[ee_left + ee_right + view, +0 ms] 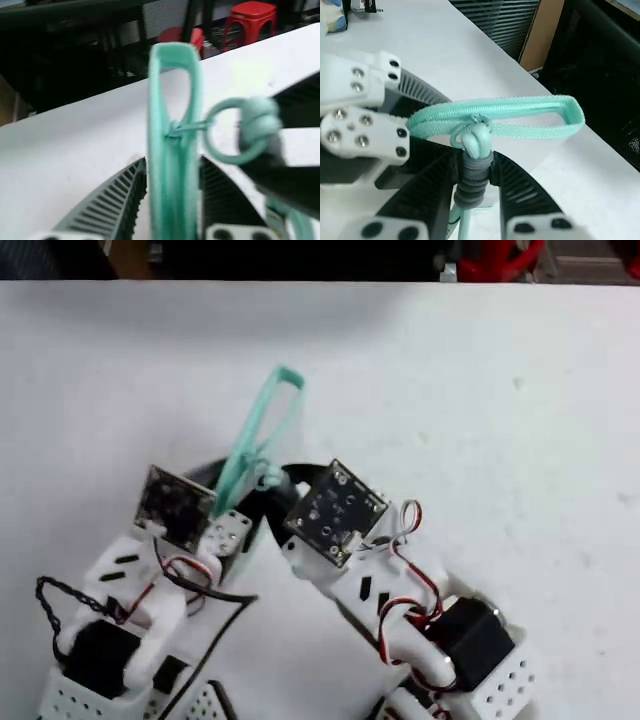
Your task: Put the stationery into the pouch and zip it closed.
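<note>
The teal pouch (262, 435) stands on edge on the white table, its open zipper rim forming a long loop (520, 116). My left gripper (172, 166) is shut on the pouch's near end, whose teal fabric (172, 200) sits between the ribbed black fingers (117, 200). My right gripper (473, 161) is shut on the zipper pull, a grey wrapped cord (471, 182) topped by a teal knot (472, 136). The pull's ring (225, 132) and knot (257, 122) hang beside the rim. In the high view both arms meet at the pouch's near end (265, 480).
The white table (480, 390) stretches wide to the right and far side, ending at a dark edge (320, 278). A red stool (250, 17) stands beyond the table. Black cables (215, 595) trail by the left arm's base.
</note>
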Robot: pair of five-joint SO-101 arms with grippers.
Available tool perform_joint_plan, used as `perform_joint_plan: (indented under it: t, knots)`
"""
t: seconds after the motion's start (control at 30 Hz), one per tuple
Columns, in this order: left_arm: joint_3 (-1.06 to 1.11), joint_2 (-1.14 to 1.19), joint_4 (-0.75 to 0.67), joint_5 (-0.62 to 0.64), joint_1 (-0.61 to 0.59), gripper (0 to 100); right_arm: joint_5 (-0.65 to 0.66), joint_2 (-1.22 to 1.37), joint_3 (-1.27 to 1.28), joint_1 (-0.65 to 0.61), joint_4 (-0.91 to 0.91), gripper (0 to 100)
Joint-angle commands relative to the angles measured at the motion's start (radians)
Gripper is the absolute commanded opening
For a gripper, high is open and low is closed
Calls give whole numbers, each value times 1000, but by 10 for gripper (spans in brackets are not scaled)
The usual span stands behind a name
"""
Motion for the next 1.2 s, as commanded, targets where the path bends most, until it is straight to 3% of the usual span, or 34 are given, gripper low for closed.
perform_joint_plan:
  t: [0.0, 0.2, 0.47, 1.17]
  knots:
    - [3, 8, -49, -11, 59, 24, 5, -18, -15, 5, 5, 18]
    - [9, 4, 5, -9, 65, 21, 3, -47, -37, 18, -4, 18]
    - [6, 4, 31, -11, 74, 21, -60, 22, -91, 277, -193, 18]
    - [6, 2, 31, -12, 74, 21, -64, 384, -100, 621, -607, 17]
